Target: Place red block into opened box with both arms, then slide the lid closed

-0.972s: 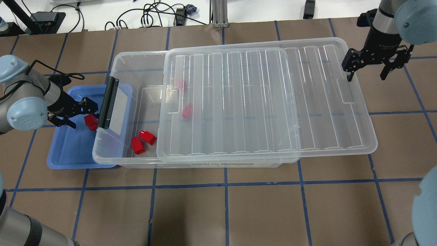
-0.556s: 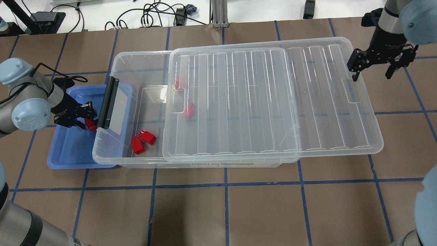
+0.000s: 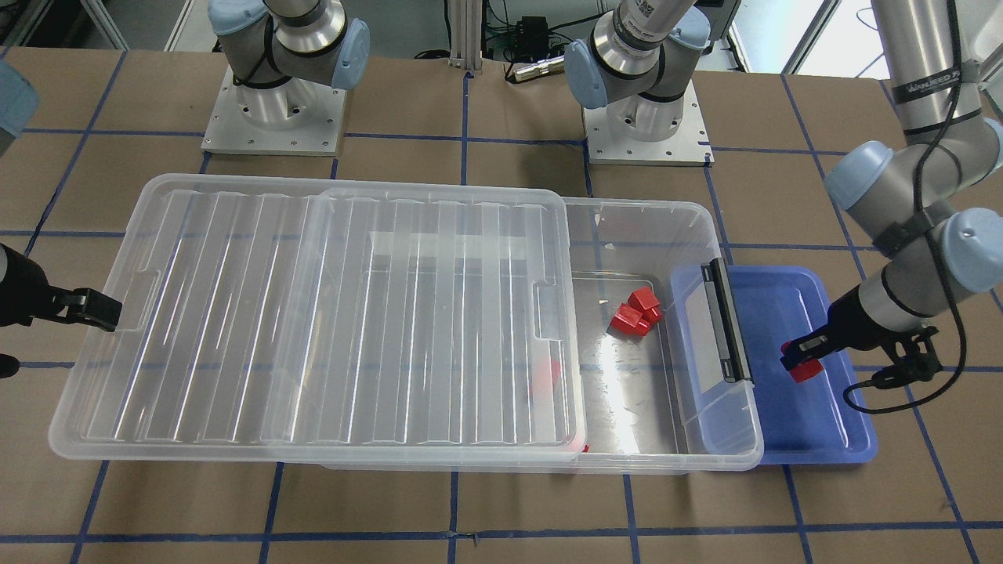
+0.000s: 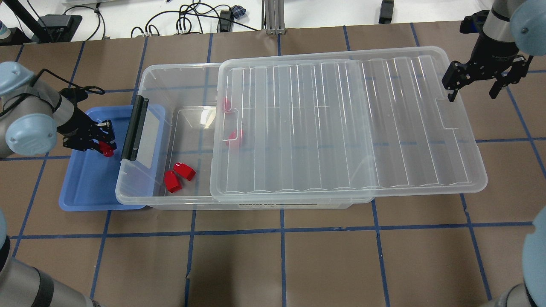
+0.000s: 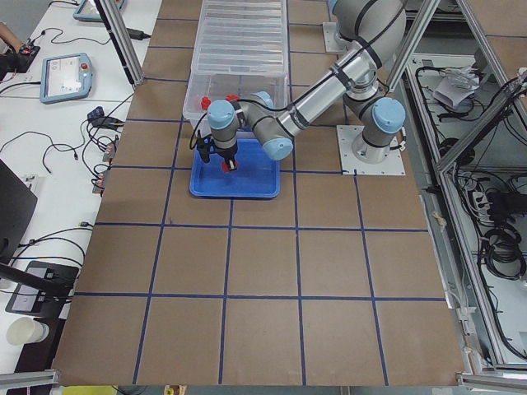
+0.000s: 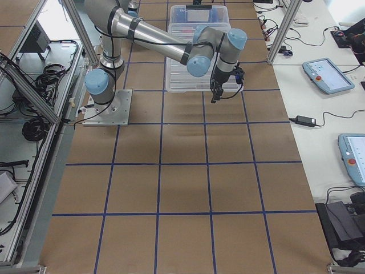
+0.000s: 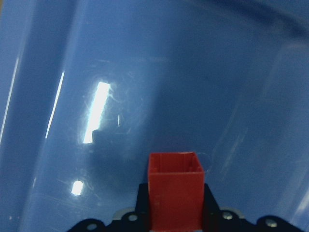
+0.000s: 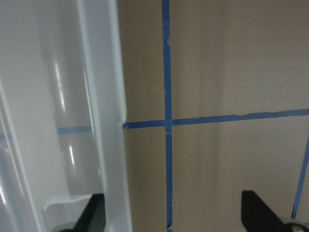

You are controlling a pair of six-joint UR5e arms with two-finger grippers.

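Note:
My left gripper (image 4: 102,144) is shut on a small red block (image 4: 107,149), held just above the blue tray (image 4: 85,192). The left wrist view shows that red block (image 7: 175,188) pinched between the fingers over the tray's floor. The clear box (image 4: 145,85) lies beside the tray, its black latch bar (image 4: 135,128) on the left end. The ribbed lid (image 4: 341,128) sits slid to the right, leaving the box's left part uncovered. My right gripper (image 4: 471,88) is open at the lid's right edge, one finger against the rim (image 8: 106,145).
Two red blocks (image 4: 179,175) lie in the uncovered part of the box, and two more (image 4: 234,136) show dimly at the lid's left edge. The box's left end overlaps the blue tray (image 3: 815,439). Cables lie beyond the table's far edge.
The lid has slid to the right along with my right gripper. My left gripper has shut on the red block and shifted slightly left with it.

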